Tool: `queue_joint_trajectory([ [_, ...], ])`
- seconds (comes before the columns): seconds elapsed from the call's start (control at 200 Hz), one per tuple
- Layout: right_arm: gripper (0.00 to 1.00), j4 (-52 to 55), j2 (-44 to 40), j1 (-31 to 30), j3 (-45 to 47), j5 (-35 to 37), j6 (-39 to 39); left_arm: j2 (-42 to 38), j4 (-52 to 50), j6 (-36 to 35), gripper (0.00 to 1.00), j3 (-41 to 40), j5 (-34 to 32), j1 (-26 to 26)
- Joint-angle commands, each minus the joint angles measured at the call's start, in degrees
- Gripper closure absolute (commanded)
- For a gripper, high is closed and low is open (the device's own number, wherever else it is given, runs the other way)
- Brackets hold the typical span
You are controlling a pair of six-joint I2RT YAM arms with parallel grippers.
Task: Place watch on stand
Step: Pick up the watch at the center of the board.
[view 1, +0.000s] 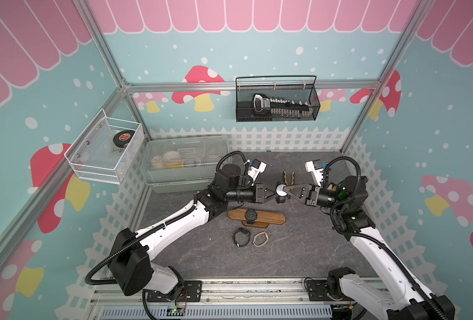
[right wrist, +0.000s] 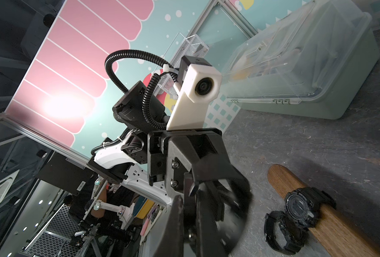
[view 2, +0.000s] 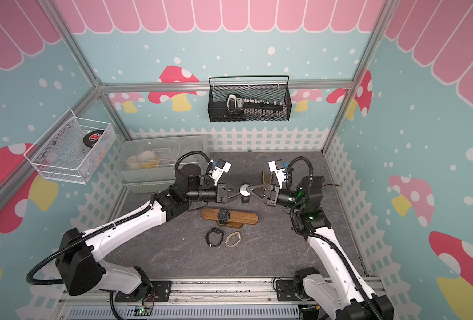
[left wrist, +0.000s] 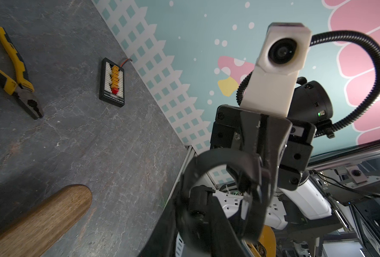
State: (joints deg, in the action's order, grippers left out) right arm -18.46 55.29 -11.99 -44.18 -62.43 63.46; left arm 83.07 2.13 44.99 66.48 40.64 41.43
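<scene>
Tabletop (view 1: 299, 249); stand (view 1: 271, 218) base (view 1: 257, 225): top views only

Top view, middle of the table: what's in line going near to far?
Near to far: loose black watch and beige watch side by side → stand, with a second black watch strapped on it → silver-faced watch held in the air → yellow-handled pliers → black wire basket hung at the back.
</scene>
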Motion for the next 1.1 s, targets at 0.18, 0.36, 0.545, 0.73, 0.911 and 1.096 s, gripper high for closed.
queue_joint_trajectory([
  [0.18, 0.97, -0.9, -1.4, 0.1, 0.9, 0.4, -0.8, 0.6, -0.5, 0.5, 0.60, 1.5, -0.1, 0.1],
  [0.36, 0.97, 3.9, -1.9, 0.3, 0.7, 0.7, -4.2, -1.1, -2.6, -1.1, 0.63, 1.3, -1.3, -0.4],
  [0.545, 0.97, 9.8, -3.0, 0.3, 0.4, 1.4, -8.4, -4.2, -4.9, -2.3, 0.65, -0.2, -2.7, -2.2],
  [0.73, 0.97, 10.2, -2.8, 0.3, 0.6, 1.8, -8.6, -6.7, 0.0, 0.8, 0.63, -3.1, -1.4, -3.6],
  [0.911, 0.98, 7.4, -2.2, 0.3, 0.3, 1.6, -6.4, -6.4, 9.4, 6.4, 0.58, -4.6, 3.3, -3.2],
  [1.096, 0.98, 6.4, -1.6, 0.3, -0.1, 1.8, -5.0, -2.1, 12.7, 7.8, 0.60, -1.4, 8.5, 0.7],
])
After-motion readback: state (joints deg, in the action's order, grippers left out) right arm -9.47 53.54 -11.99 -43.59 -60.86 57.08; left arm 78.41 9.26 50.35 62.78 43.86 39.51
